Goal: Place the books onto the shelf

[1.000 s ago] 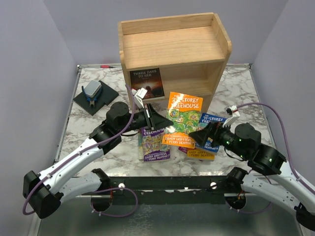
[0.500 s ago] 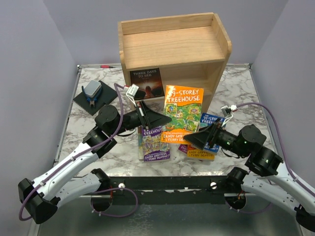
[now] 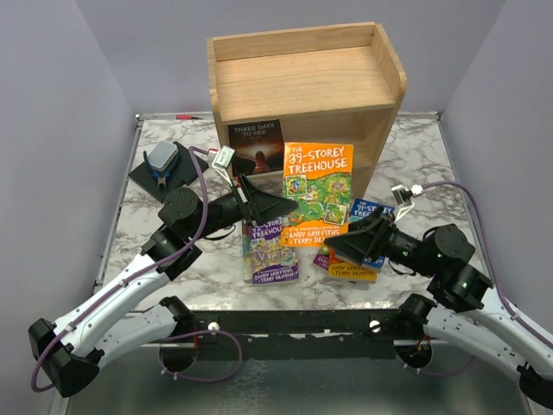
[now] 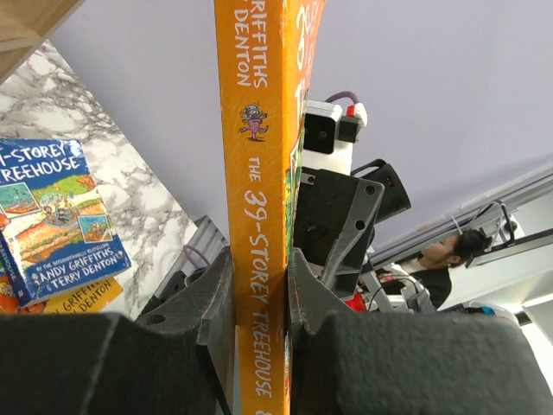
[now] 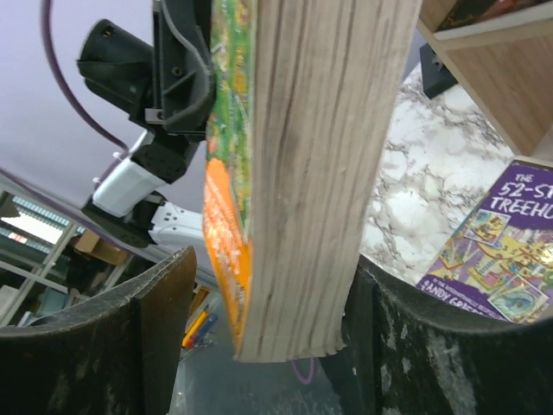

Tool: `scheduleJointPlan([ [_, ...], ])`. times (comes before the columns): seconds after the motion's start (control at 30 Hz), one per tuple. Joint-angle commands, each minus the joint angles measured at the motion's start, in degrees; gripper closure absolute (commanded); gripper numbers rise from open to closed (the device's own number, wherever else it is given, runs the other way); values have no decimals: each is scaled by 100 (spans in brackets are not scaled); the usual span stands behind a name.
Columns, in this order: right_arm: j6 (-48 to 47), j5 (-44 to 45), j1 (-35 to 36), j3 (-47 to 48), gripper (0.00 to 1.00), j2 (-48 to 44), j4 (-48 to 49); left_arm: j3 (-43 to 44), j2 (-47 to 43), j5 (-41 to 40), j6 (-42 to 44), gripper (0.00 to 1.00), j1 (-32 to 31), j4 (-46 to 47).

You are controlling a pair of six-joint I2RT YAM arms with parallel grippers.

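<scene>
The orange "39-Storey Treehouse" book (image 3: 318, 186) stands upright above the table in front of the shelf (image 3: 302, 78). My left gripper (image 3: 275, 206) is shut on its spine (image 4: 257, 173). My right gripper (image 3: 341, 245) straddles the book's lower page edge (image 5: 320, 173); one finger (image 5: 406, 328) is near the pages and the other finger (image 5: 164, 303) stands apart from the cover. A purple book (image 3: 270, 253) lies flat below the left gripper. A blue book (image 3: 371, 212) lies on a yellow-orange one (image 3: 350, 270), partly hidden by the right gripper.
A dark book, "Three Days to See" (image 3: 257, 145), leans inside the shelf's lower tier at the left. A black pad with a blue-grey tool (image 3: 164, 169) sits at the table's back left. The shelf's top tier holds nothing.
The left gripper has raised the orange book more upright and a little left. The right gripper has slid left under the book's lower edge, and its jaws have narrowed around it.
</scene>
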Motion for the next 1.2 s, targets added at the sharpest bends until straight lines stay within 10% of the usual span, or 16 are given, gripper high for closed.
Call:
scheduleJointPlan([
  [0.0,131,-18,19,-88,31,-179,481,123,-172,-281,189,100,-20,372],
  [0.63,482,575,19,74,60,355,920,561,121,-676,1090,100,-24,-713],
  [0.8,472,642,19,233,99,491,796,662,209,-709,1240,100,-19,-865],
  [1.17,236,891,19,432,100,286,411,801,245,-742,1444,96,-25,-1070],
])
